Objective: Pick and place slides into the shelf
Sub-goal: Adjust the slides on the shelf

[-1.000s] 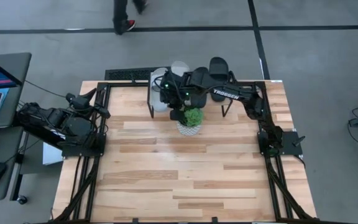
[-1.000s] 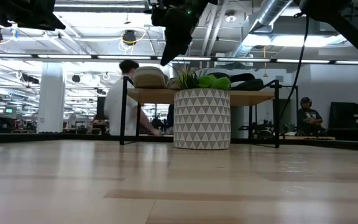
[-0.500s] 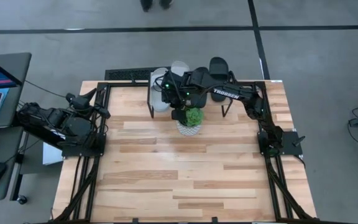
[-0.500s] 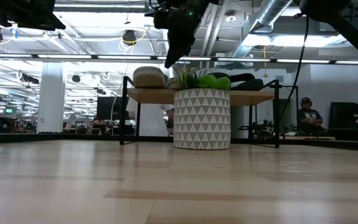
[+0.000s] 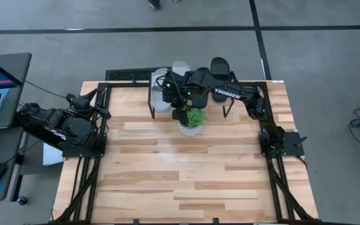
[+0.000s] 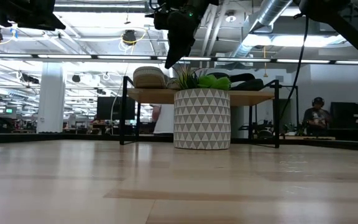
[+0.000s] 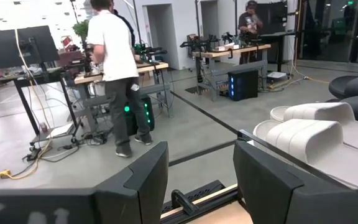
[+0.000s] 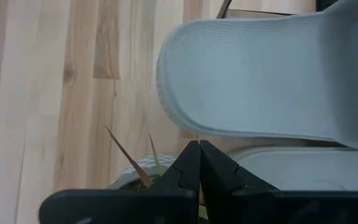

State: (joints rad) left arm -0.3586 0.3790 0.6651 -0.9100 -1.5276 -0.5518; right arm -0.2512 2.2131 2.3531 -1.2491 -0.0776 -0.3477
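Note:
The shelf (image 6: 253, 97) stands at the table's far edge. Two light grey slides (image 5: 161, 87) lie on its left part, their soles on the plank. Two black slides lie on its right part. My right gripper (image 6: 169, 61) hangs shut above the shelf's near edge, beside the grey slide (image 8: 260, 81) and over a potted plant (image 5: 193, 119); it holds nothing. My left gripper (image 7: 197, 180) waits open and level at the table's left edge.
A white patterned pot (image 6: 201, 118) with a green plant stands on the table just in front of the shelf, under my right gripper. The wooden tabletop (image 5: 186, 175) stretches toward the near edge. People stand in the room beyond.

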